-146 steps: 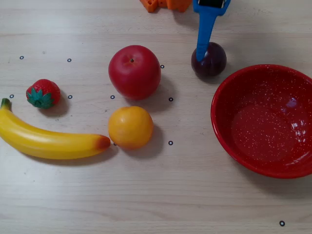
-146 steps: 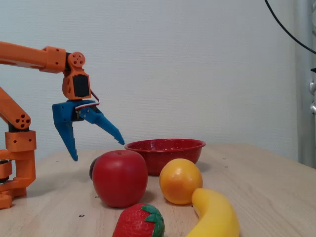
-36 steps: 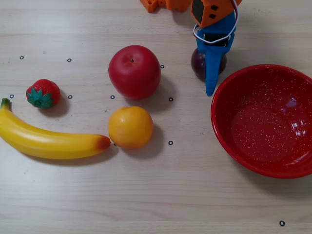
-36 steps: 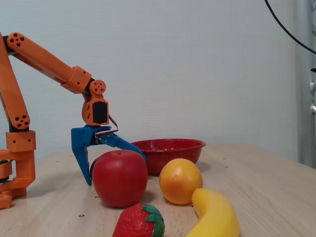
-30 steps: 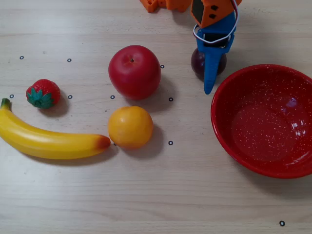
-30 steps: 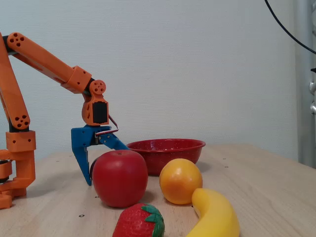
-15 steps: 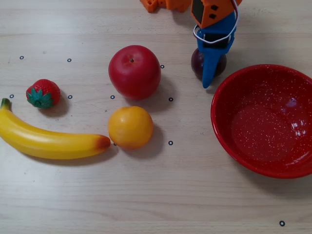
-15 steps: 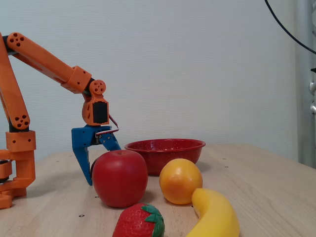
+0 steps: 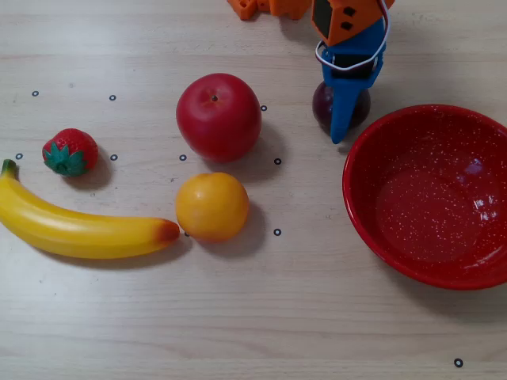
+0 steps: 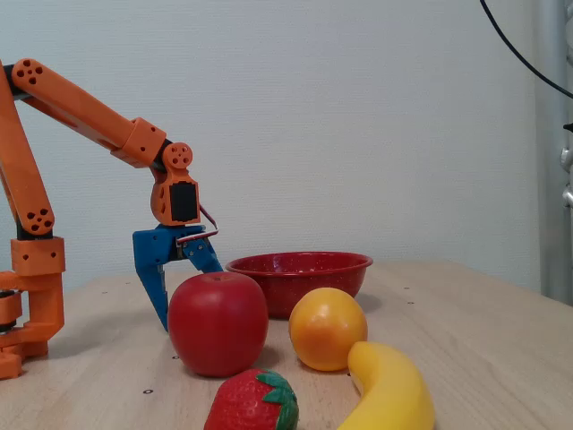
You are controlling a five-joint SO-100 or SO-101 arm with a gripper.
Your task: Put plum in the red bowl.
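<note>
The plum [image 9: 322,105] is a small dark purple fruit on the table, just left of the red speckled bowl [image 9: 358,207] in the overhead view. My blue-fingered gripper [image 9: 342,119] is directly over it, and one finger lies across its middle. In the fixed view the gripper [image 10: 191,297] has its jaws spread and is lowered near the table. The plum is hidden there behind the apple. I cannot tell whether the fingers touch the plum. The bowl [image 10: 300,269] is empty.
A red apple [image 9: 219,116] sits left of the plum. An orange [image 9: 211,207], a banana [image 9: 71,229] and a strawberry [image 9: 70,151] lie further left. The orange arm [image 10: 81,103] reaches in from the top edge of the overhead view.
</note>
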